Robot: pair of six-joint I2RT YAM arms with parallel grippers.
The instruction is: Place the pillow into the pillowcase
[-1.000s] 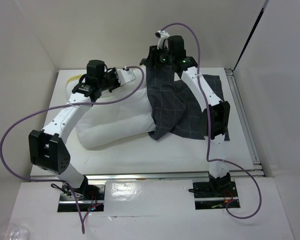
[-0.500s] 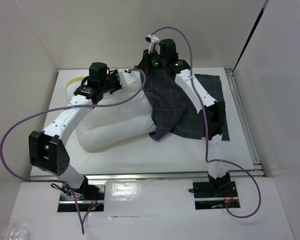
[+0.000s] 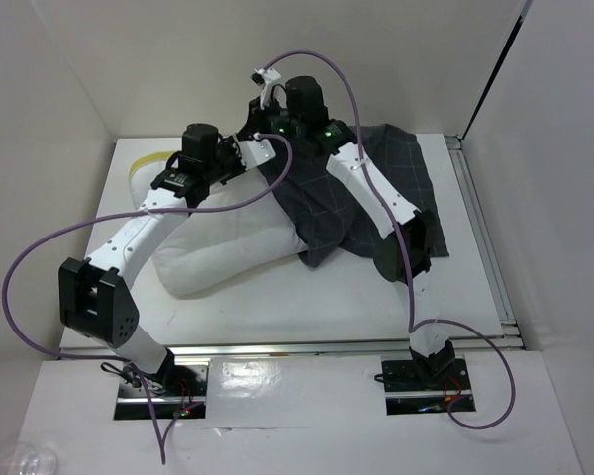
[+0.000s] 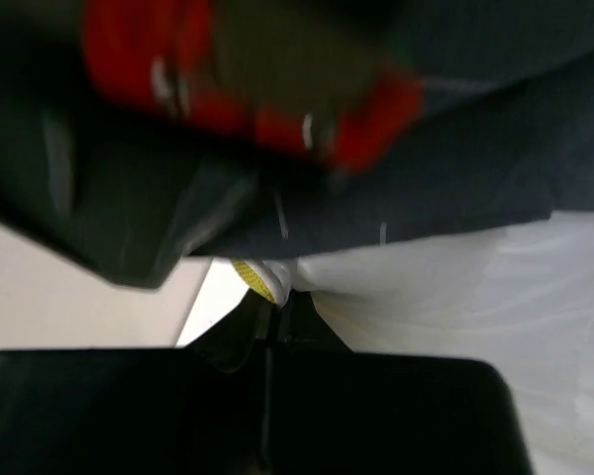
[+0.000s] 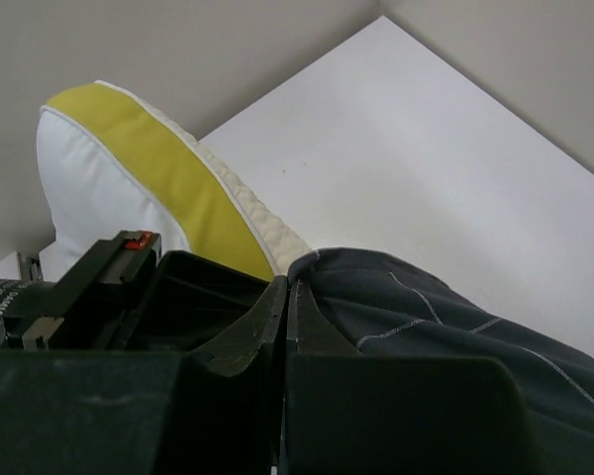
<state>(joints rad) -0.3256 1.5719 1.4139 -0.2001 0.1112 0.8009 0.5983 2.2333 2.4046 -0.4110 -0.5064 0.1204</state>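
One soft white padded pillow (image 3: 228, 247) lies on the white table (image 3: 307, 307), its right end covered by the dark charcoal checked fabric pillowcase (image 3: 376, 188). Farther back, the left gripper (image 4: 277, 315) is clenched on the pillow's yellow-banded edge — the right gripper (image 5: 285, 297) is pinched tight on the pillowcase hem.

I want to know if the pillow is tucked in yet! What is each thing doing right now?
pillow, mostly bare, one end under the pillowcase.
pillowcase, wrinkled, draped over the pillow's end.
left pincer, shut, tips at the pillow's edge.
right pincer, shut on the pillowcase's edge.
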